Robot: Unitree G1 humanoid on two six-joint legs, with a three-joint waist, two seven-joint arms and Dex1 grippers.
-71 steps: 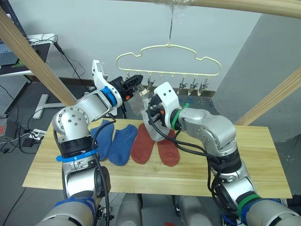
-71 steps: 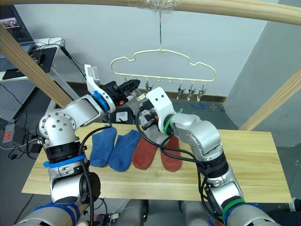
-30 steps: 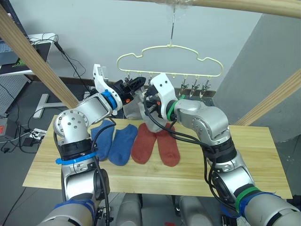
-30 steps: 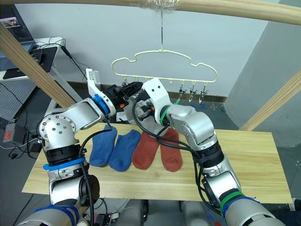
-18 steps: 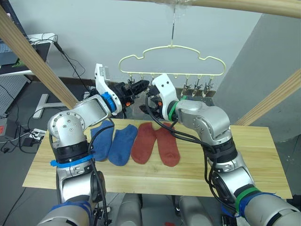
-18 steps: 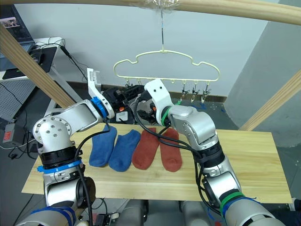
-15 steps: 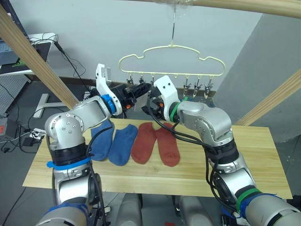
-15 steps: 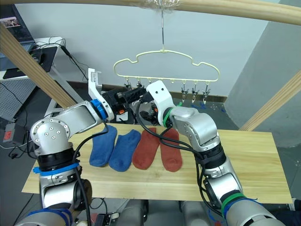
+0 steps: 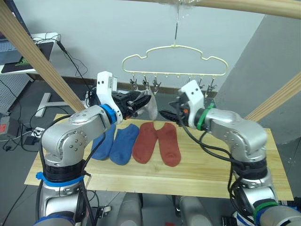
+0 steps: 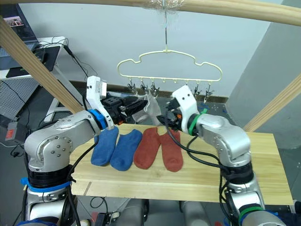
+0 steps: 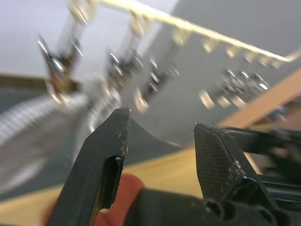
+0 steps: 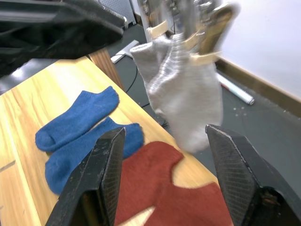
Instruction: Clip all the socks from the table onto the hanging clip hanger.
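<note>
Two grey socks hung from the hanger clips at its 7 o'clock end; blue socks and red socks lay on the table. Left gripper and right gripper both had fingers spread, holding nothing. A backing arm could snag a grey sock and pull it loose.

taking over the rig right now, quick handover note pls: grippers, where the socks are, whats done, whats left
Left gripper: open, empty, up by the row of small metal clips.
Right gripper: open, empty, just right of the hanging socks.
Done: both light grey fabric socks hang clipped on the pale-yellow wire clip hanger.
Left: two blue ankle socks and two rust-red ankle socks lie flat side by side on the light wooden plank table, none clipped yet.
</note>
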